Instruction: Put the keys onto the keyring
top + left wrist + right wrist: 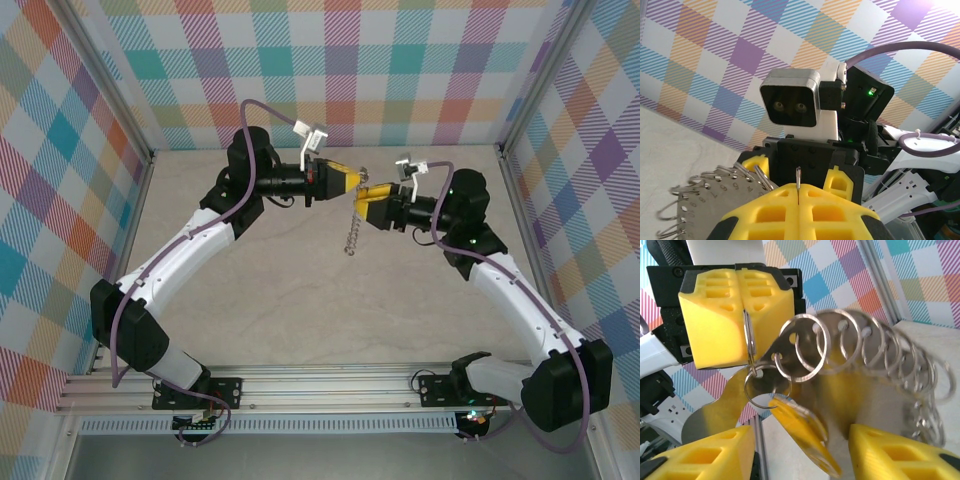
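Left gripper (358, 183): the yellow fingers are pressed together on the keyring (749, 337), a thin silvery split ring seen edge-on. In the left wrist view its rim stands up out of the seam between the two pads. In the right wrist view the ring hangs down from the same seam.

A small split ring (765, 387) meets the lower end of the keyring and appears linked to it, though the joint is too crowded to confirm. The key (800, 432) hangs from this small ring. Its yellow-orange head is tilted and blurred, and its blade cannot be made out.

A metal plate (715, 415), grey, curved and punched with a row of holes, sits behind the key. It carries a row of split rings (875, 345), one per hole, fanning to the right. From above, the assembly hangs in the air between the two grippers, clear of the table (300, 300).

Right gripper (365, 205): it faces the left gripper, tips near each other. Its yellow fingers (705, 455) stand spread, with the key and part of the plate between them. Whether either finger touches the plate cannot be told.
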Robot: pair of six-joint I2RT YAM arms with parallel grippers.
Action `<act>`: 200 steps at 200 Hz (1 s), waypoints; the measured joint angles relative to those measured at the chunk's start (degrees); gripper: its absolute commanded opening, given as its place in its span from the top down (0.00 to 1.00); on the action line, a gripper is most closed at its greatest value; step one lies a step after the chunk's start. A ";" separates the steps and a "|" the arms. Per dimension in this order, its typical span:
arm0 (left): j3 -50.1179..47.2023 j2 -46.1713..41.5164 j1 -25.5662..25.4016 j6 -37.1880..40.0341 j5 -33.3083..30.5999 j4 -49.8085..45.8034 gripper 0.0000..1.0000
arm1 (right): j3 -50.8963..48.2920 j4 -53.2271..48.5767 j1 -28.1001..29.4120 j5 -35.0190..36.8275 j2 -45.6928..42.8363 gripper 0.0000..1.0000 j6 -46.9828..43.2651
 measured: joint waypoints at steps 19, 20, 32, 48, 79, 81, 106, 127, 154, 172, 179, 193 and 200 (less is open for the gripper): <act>0.00 0.00 -0.07 0.00 0.00 0.00 1.00 | 0.02 0.31 0.59 -0.07 0.17 0.71 0.02; 0.00 0.00 -0.11 0.00 0.00 0.00 1.00 | 0.02 0.31 0.59 -0.02 0.20 0.72 0.11; 0.00 0.00 -0.20 0.00 -0.02 0.00 1.00 | 0.07 0.46 0.87 0.00 0.24 0.83 -0.13; 0.00 0.00 -0.33 0.00 -0.22 0.00 1.00 | 0.13 0.72 0.92 -0.04 0.26 0.95 0.04; -0.17 0.00 -0.37 -0.63 -1.46 0.96 1.00 | 0.17 1.38 0.92 0.11 0.24 1.00 0.48; -0.26 0.00 -0.37 -0.63 -1.62 1.14 1.00 | 0.17 1.46 0.92 0.13 0.24 1.00 0.52; -2.86 -1.25 -0.66 -2.47 -4.13 4.15 1.00 | 0.15 2.49 0.98 0.63 0.26 1.00 1.92; -5.22 -2.56 -1.11 -3.91 -6.32 6.95 1.00 | 0.13 3.69 1.46 0.70 0.66 1.00 3.28; -7.17 -3.30 -1.79 -5.29 -8.46 9.18 1.00 | 0.28 5.11 2.86 0.68 2.14 1.00 3.93; -8.22 -3.37 -1.81 -5.99 -9.31 9.53 1.00 | 0.33 4.50 3.28 0.70 2.64 1.00 3.78; -8.50 -3.41 -1.81 -6.10 -9.66 9.64 1.00 | 0.35 3.98 3.28 0.79 2.73 1.00 3.63; -8.83 -3.41 -1.81 -6.21 -10.32 10.05 1.00 | 0.37 2.99 3.28 1.38 2.67 1.00 3.08; -9.07 -3.45 -1.81 -6.21 -10.71 10.34 1.00 | 0.39 2.29 3.28 1.79 2.51 1.00 2.73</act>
